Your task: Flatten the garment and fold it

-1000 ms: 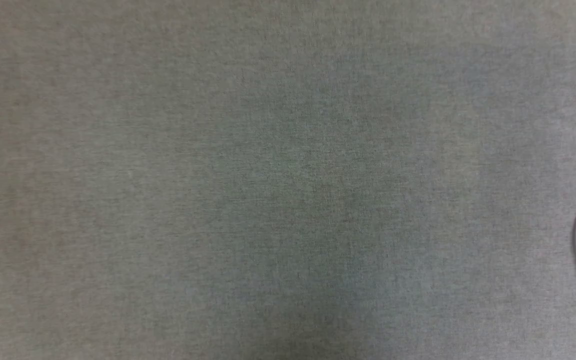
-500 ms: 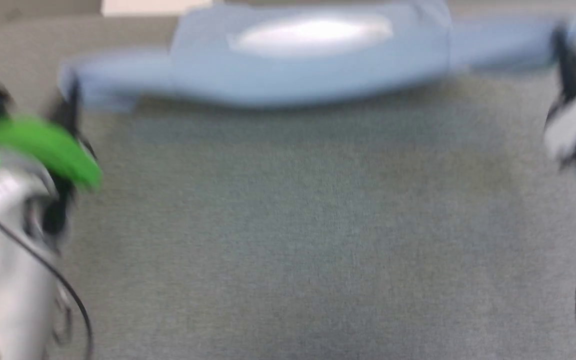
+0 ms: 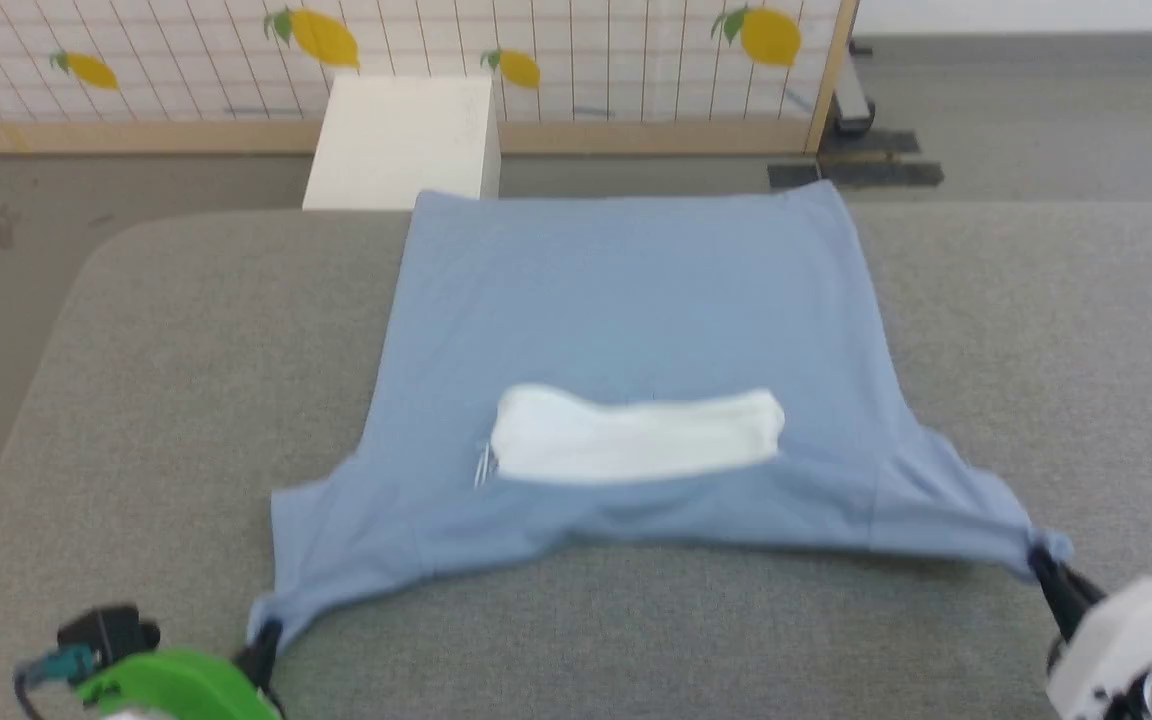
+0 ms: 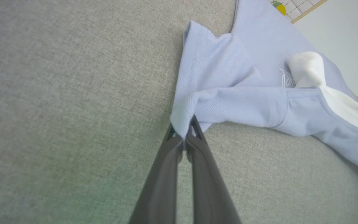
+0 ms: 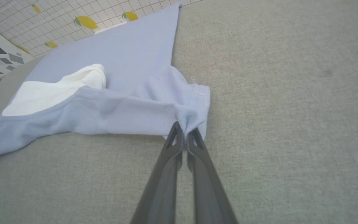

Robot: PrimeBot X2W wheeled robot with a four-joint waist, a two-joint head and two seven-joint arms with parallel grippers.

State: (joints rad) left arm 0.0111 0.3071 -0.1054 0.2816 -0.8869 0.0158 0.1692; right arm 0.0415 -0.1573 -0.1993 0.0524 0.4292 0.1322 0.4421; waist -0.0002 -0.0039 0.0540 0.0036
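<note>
The garment [image 3: 626, 320], a light blue short-sleeved shirt with a white collar piece [image 3: 636, 435], lies spread on the grey cushioned surface [image 3: 186, 400], hem at the far edge and collar toward me. My left gripper [image 3: 261, 640] at the lower left is shut on the left sleeve's tip; the left wrist view shows the garment [image 4: 228, 93] pinched in that gripper [image 4: 183, 132]. My right gripper [image 3: 1044, 570] at the lower right is shut on the other sleeve's tip, and in the right wrist view the garment [image 5: 129, 62] bunches at that gripper [image 5: 183, 132]. Both sleeves are pulled outward and toward me.
A white rectangular box [image 3: 401, 140] stands on the floor beyond the surface's far edge. Behind it runs a tiled wall panel with lemon prints [image 3: 536, 50]. Bare grey surface lies on either side of the shirt and between the grippers.
The head camera has swung up from a close look at the grey surface, so the whole picture has shifted. Both grippers stay shut on the sleeves.
</note>
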